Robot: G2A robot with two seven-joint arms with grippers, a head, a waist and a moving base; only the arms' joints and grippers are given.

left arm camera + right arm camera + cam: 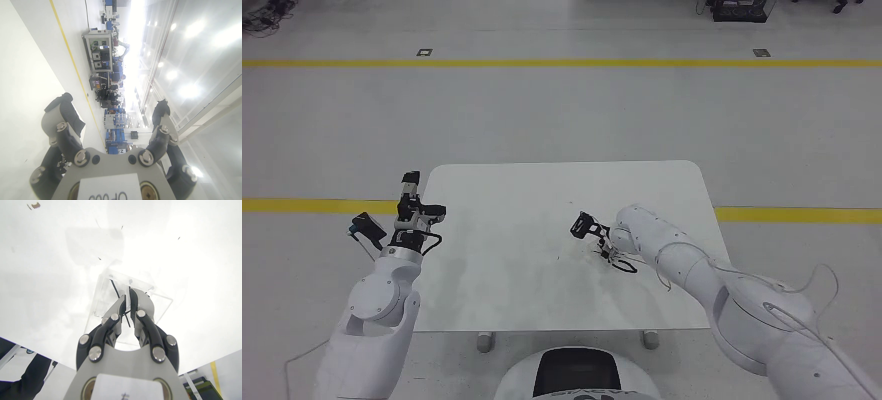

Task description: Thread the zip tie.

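Note:
A thin black zip tie (115, 289) runs through a clear acrylic block (162, 306) that stands on the white table (522, 200). My right gripper (127, 293) points down at the block and is shut on a strand of the tie, whose loose tail (127, 319) sticks out behind the pads. From above, the right gripper (609, 253) is right of the table's middle, with a dark loop of its own cable beside it. My left gripper (409, 185) is at the table's left edge; seen from its own wrist, the left gripper (113, 100) is open, holds nothing and points away from the table.
The table's far half and left half are bare. Small dark specks (99, 258) lie on the surface beyond the block. Grey floor with yellow lines (562, 63) surrounds the table.

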